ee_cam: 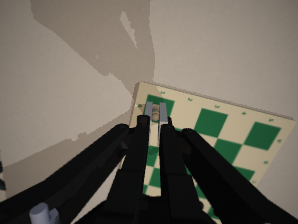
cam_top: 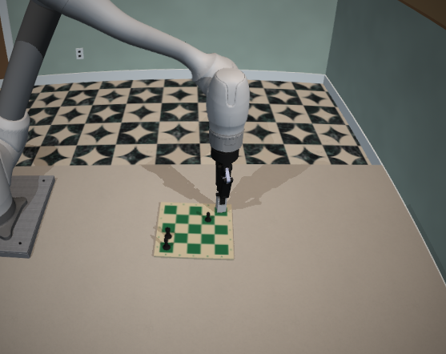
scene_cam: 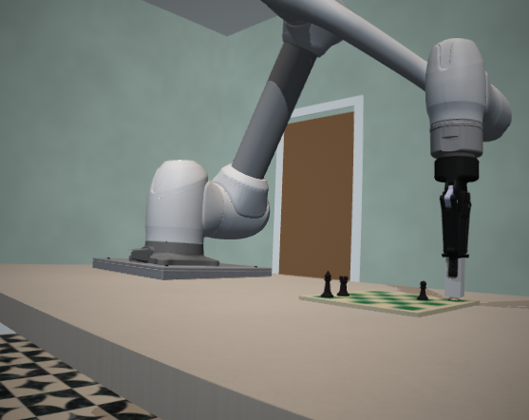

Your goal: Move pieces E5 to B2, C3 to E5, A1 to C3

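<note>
While the gripper (cam_top: pixel 221 207) (scene_cam: pixel 454 291) (ee_cam: pixel 155 111) pinches the pale chess piece (scene_cam: pixel 454 298) (ee_cam: pixel 156 113) at the chessboard's (cam_top: pixel 194 256) (scene_cam: pixel 360 305) (ee_cam: pixel 227 106) far-right corner | probably light, stiff, slick | best grip: centred, above base

White and grey rounded arm (cam_top: pixel 228 100) (scene_cam: pixel 455 85), black 2-finger gripper (cam_top: pixel 223 180) (scene_cam: pixel 454 280) (ee_cam: pixel 155 111), pale grey fingertips (cam_top: pixel 221 206) (scene_cam: pixel 455 287); dark grey foot (cam_top: pixel 17 212) (scene_cam: pixel 184 258)
</note>
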### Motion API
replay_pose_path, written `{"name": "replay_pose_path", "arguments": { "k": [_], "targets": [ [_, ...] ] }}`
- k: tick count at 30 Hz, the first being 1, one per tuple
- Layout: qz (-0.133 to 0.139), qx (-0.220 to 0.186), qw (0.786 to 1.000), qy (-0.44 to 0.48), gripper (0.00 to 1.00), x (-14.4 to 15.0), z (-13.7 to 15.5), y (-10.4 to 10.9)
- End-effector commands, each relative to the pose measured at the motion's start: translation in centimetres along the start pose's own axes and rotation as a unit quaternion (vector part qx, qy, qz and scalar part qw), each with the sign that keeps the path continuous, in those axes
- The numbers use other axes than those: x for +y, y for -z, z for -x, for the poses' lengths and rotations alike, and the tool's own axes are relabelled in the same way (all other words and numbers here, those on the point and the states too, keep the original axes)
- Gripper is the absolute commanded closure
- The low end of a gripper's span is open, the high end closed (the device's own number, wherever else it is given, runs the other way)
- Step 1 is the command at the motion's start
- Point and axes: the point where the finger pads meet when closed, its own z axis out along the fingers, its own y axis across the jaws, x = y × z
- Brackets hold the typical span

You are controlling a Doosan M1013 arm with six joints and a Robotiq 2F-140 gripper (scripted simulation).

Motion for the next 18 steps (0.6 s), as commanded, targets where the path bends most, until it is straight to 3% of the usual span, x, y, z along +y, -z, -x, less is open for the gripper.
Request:
{"name": "replay_pose_path", "arguments": {
  "k": [1, 10, 18],
  "targets": [
    [0.000, 0.000, 1.000, 0.000, 1.00, 0.0, 0.0, 0.0],
    [0.000, 0.000, 1.000, 0.000, 1.00, 0.0, 0.0, 0.6],
    [0.000, 0.000, 1.000, 0.000, 1.00, 0.0, 0.0, 5.5]
  ]
}}
